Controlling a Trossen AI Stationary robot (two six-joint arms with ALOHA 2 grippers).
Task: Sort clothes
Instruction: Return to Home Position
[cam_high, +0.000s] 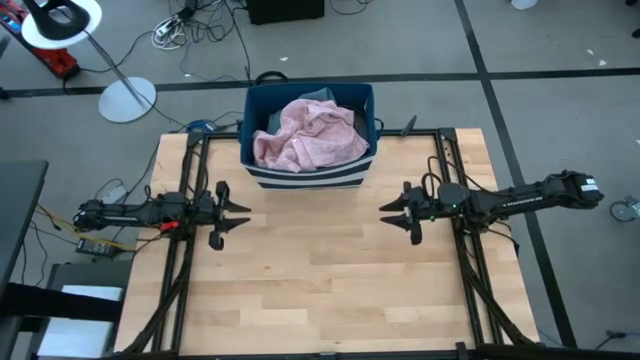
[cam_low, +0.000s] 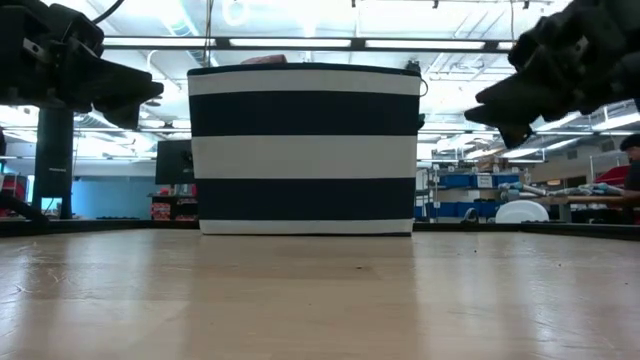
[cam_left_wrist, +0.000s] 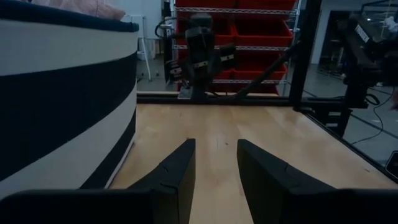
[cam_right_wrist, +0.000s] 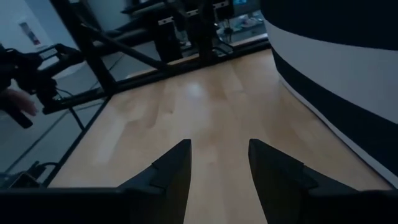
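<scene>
A large pink shirt lies crumpled in the dark blue bin with white stripes at the table's far middle, over a grey piece; its top edge shows in the left wrist view. My left gripper is open and empty, level above the table's left side, pointing right. My right gripper is open and empty above the right side, pointing left. Both stand on the near side of the bin. Other clothes are out of view.
The bin stands at the far middle of the wooden table. Black frame rails run along the table's left and right sides. Bare wood lies between the two grippers and toward the near edge.
</scene>
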